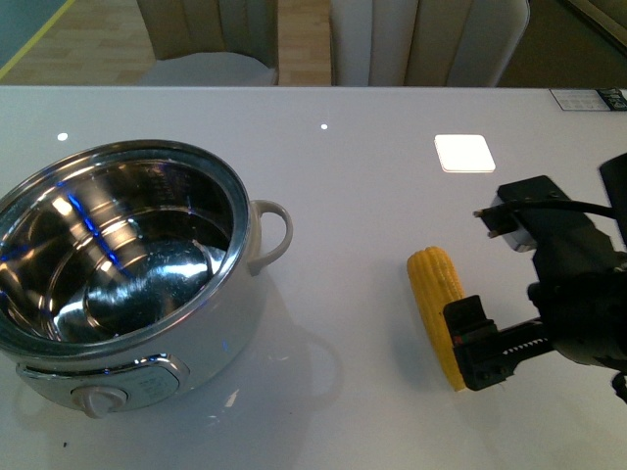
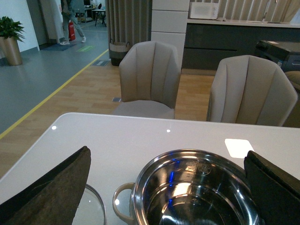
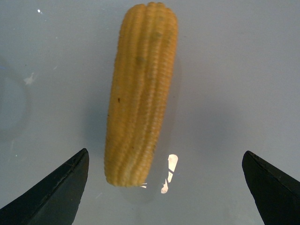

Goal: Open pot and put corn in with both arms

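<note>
The white pot (image 1: pixel 118 284) stands at the table's left with no lid on, its steel interior bare and its loop handle (image 1: pixel 274 235) pointing right. The yellow corn (image 1: pixel 436 294) lies on the table at the right. My right gripper (image 1: pixel 480 348) is open over the corn's near end. In the right wrist view the corn (image 3: pixel 140 93) lies ahead of the open gripper (image 3: pixel 164 157), nearer one finger (image 3: pixel 56 192), untouched. My left gripper (image 2: pixel 167 154) is open and empty short of the pot (image 2: pixel 197 192); that arm is out of the front view.
A glass lid's rim (image 2: pixel 93 206) shows on the table beside the pot's handle. Two beige chairs (image 2: pixel 150 75) stand behind the table's far edge. A bright light patch (image 1: pixel 463 153) and a dark card (image 1: pixel 588 98) lie at the back right.
</note>
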`<state>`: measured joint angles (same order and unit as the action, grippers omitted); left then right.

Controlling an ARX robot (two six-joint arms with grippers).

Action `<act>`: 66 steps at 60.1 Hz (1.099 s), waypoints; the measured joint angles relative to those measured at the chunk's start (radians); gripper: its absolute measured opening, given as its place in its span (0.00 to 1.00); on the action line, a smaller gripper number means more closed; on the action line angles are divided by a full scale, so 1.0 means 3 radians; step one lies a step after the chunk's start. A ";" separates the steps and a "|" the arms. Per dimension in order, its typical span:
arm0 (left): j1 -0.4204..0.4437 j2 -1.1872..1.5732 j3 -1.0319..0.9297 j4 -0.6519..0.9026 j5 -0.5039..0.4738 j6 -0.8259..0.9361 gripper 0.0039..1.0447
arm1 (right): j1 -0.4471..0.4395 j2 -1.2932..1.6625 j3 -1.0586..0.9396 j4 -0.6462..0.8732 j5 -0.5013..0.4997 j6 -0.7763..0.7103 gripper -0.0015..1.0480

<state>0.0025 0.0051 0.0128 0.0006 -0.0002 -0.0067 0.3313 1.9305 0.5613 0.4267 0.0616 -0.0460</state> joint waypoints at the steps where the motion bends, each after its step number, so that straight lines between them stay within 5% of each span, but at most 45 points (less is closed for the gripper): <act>1: 0.0000 0.0000 0.0000 0.0000 0.0000 0.0000 0.93 | 0.0008 0.0027 0.0023 0.0000 0.0009 -0.0013 0.92; 35: 0.0000 0.0000 0.0000 0.0000 0.0000 0.0000 0.93 | 0.0145 0.0928 0.0540 0.0102 0.0155 -0.0151 0.91; 53: 0.0000 0.0000 0.0000 0.0000 0.0000 0.0000 0.93 | 0.0131 0.0970 0.0540 0.0045 0.0075 -0.0061 0.47; 66: 0.0000 0.0000 0.0000 0.0000 0.0000 0.0000 0.93 | 0.0065 0.0626 0.0401 -0.0062 -0.0008 0.0013 0.28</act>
<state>0.0025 0.0051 0.0128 0.0006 -0.0002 -0.0067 0.3508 2.1181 0.6815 0.4080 0.0593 -0.0422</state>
